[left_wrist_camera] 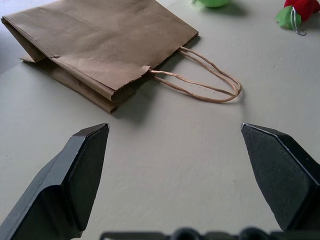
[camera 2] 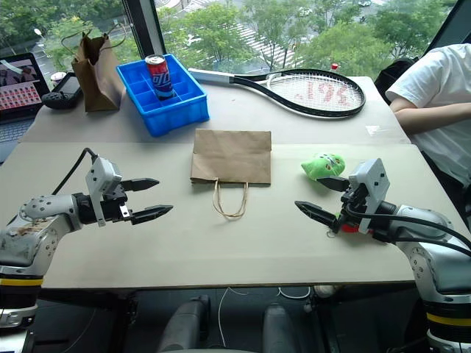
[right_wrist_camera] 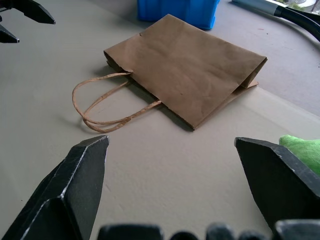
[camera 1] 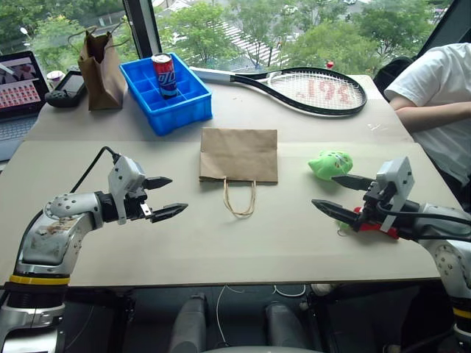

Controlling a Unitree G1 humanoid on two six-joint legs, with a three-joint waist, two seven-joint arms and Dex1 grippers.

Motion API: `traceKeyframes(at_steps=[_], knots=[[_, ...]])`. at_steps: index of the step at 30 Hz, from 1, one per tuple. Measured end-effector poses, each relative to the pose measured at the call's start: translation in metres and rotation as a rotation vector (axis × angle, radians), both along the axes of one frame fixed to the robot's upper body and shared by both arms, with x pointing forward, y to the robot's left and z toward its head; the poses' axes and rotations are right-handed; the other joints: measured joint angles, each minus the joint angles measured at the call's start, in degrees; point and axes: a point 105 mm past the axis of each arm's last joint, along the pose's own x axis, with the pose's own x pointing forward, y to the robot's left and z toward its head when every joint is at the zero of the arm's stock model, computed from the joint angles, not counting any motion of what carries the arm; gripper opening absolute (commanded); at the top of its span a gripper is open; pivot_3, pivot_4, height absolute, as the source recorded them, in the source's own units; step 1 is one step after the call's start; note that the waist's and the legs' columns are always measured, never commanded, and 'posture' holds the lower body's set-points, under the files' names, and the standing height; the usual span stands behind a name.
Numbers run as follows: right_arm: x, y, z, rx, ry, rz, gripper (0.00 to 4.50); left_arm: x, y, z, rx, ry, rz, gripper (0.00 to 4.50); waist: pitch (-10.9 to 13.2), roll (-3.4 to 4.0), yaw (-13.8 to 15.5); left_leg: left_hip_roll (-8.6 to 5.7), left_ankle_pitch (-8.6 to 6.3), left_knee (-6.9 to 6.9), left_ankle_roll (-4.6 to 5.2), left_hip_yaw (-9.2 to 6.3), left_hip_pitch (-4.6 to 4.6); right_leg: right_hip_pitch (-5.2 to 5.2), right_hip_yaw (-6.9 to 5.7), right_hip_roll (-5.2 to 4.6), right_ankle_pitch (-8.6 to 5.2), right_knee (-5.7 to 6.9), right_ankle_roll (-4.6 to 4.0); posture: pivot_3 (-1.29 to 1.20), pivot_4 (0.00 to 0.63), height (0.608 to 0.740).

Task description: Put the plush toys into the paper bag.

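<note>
Paper bag flat, handles robotward

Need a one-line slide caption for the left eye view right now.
Both open pincers, left and right, hover over the table; paper bag lies flat, green plush beside it.

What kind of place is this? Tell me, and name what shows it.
Probably an upper-floor office or lab used for robot trials: a table by big windows over treetops, a laptop at its edge, and a person seated beside it.
</note>
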Motion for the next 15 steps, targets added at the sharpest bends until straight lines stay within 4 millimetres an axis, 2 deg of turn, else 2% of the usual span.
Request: traceKeyframes(at_steps=[2, 4, 5, 8, 10, 13, 15], knots=[[-0.001, 0.0, 0.0, -0.001, 0.01, 0.007, 4.46, 0.0, -0.002, 0.001, -0.004, 0.005, -0.022, 4.5, 0.0, 0.0, 0.0, 0.0, 0.0, 0.01, 0.0, 0.0, 0.01, 0.01, 0.0, 0.0, -0.01, 0.0, 0.02, 0.0, 0.15, 0.74], [-0.008, 0.003, 0.0, -0.039, 0.063, 0.064, 4.46, 0.002, -0.011, 0.012, 0.012, 0.005, -0.138, 4.5, 0.1, 0.0, 0.4, -0.02, 0.0, 0.09, 0.0, -0.01, -0.24, -0.22, -0.01, 0.0, -0.03, 0.13, 0.05, 0.0, 0.15, 0.74], [-0.014, 0.01, 0.006, -0.072, 0.079, 0.123, 4.46, 0.002, -0.017, 0.023, 0.052, -0.018, -0.23, 4.5, 0.1, 0.01, 0.6, -0.02, 0.0, 0.1, 0.0, -0.01, -0.45, -0.67, -0.01, 0.01, -0.01, 0.14, 0.04, 0.0, 0.15, 0.74], [-0.032, 0.038, 0.02, -0.153, 0.069, 0.285, 4.46, 0.008, -0.032, 0.043, 0.16, -0.114, -0.401, 4.5, 0.0, 0.03, 0.9, -0.01, 0.01, 0.15, 0.0, 0.0, -0.38, -0.59, -0.01, 0.01, 0.03, 0.1, 0.02, 0.0, 0.15, 0.74], [-0.04, 0.053, 0.018, -0.172, 0.09, 0.35, 4.46, 0.017, -0.039, 0.037, 0.221, -0.135, -0.455, 4.5, 0.0, 0.03, 1.1, -0.02, 0.01, 0.17, 0.01, 0.0, -0.45, -0.54, 0.0, 0.01, -0.01, 0.09, 0.1, 0.0, 0.15, 0.74], [-0.047, 0.067, 0.012, -0.191, 0.125, 0.388, 4.46, 0.032, -0.046, 0.01, 0.32, -0.12, -0.525, 4.5, 0.1, -0.01, 1.2, -0.04, 0.15, 0.25, 0.23, 0.0, -0.69, -0.6, 0.01, 0.02, 0.12, 0.13, 0.0, 0.0, 0.15, 0.74], [-0.048, 0.071, 0.012, -0.19, 0.124, 0.383, 4.46, 0.04, -0.052, -0.001, 0.372, -0.131, -0.569, 4.5, 0.1, -0.05, 1.3, -0.04, 0.33, 0.29, 0.51, -0.02, -0.78, -0.64, 0.01, 0.03, 0.18, 0.14, -0.03, 0.0, 0.15, 0.74]])
